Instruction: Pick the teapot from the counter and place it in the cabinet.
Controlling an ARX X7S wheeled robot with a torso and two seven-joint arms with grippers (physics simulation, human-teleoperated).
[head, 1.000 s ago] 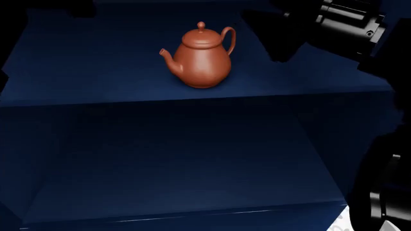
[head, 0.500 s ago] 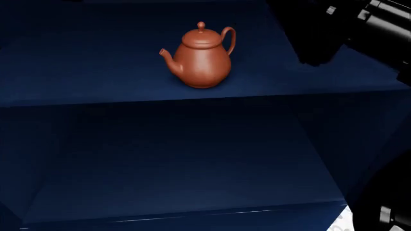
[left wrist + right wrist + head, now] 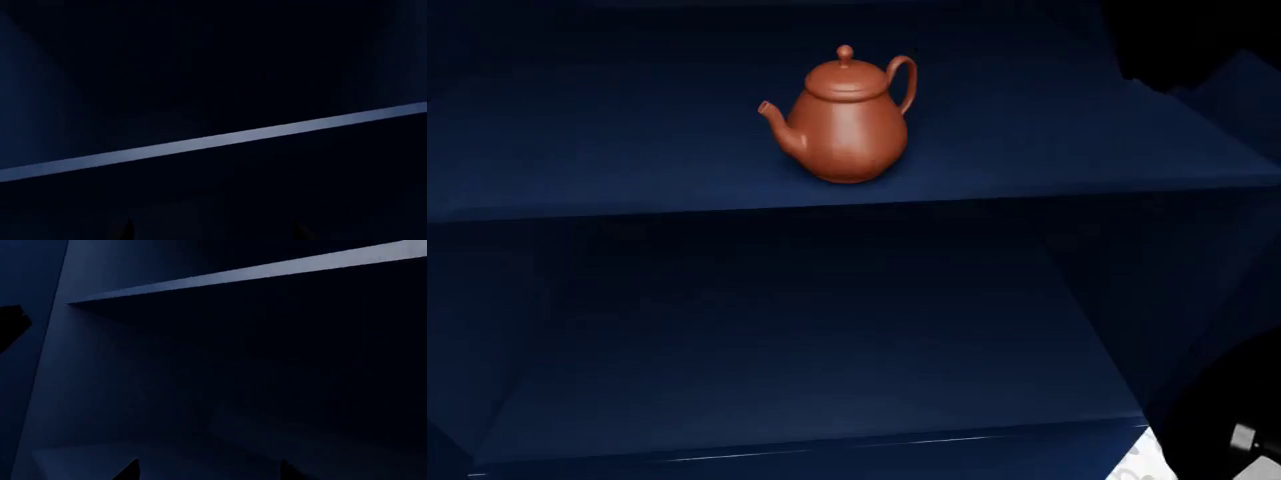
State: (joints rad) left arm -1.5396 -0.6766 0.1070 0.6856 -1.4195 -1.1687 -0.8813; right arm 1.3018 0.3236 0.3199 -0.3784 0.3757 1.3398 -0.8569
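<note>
Terracotta-brown teapot; navy-blue cabinet

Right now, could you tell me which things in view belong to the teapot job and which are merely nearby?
Job:
teapot, upright on the upper shelf
cabinet, navy, holding it

Nearby:
patterned floor tile, glimpsed beside the cabinet's lower corner

Teapot upright on cabinet shelf

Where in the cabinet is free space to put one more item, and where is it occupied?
The upper shelf is bare on both sides of the teapot, more on its spout side. The lower shelf shows nothing on it. Only the teapot's spot is occupied.
</note>
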